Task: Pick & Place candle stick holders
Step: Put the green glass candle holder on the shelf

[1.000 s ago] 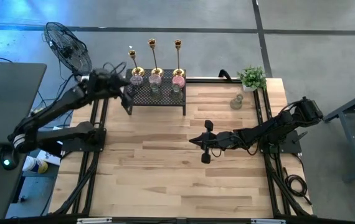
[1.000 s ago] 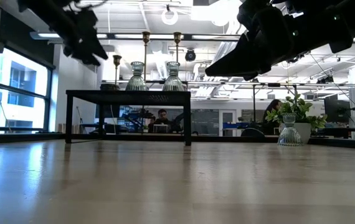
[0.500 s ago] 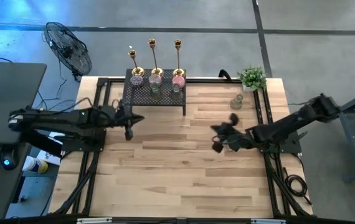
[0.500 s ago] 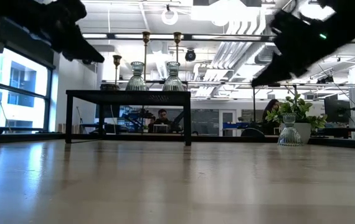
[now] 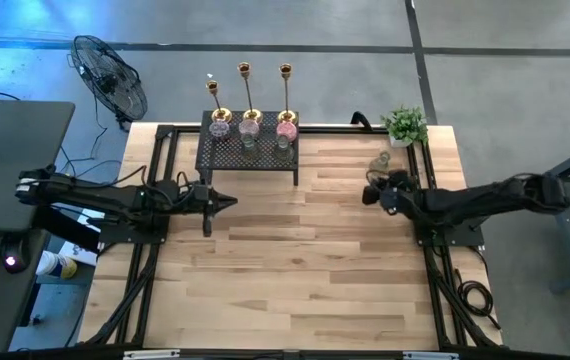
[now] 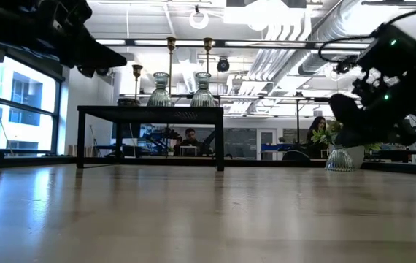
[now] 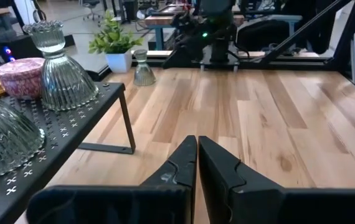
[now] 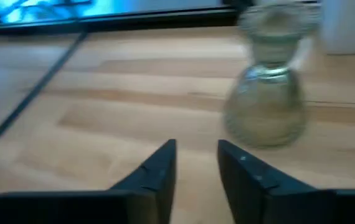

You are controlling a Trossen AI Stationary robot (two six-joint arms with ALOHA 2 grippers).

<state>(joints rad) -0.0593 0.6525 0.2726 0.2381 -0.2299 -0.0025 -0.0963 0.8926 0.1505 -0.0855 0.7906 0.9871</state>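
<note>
Nearest to us, the right hand has its fingers slightly spread and empty, low over the surface. Just beyond them stands a lone pale green ribbed glass holder, on the wood near the potted plant. We judge it light but brittle and slick; its narrow neck above the bulbous base offers the surest hold. Across the surface, the left hand hovers with fingers pressed together, holding nothing, just beside the black mesh rack. Farthest off, the rack carries the other squat holders and, along its back edge, three gold candlesticks, top-heavy and best gripped at the stem.
</note>
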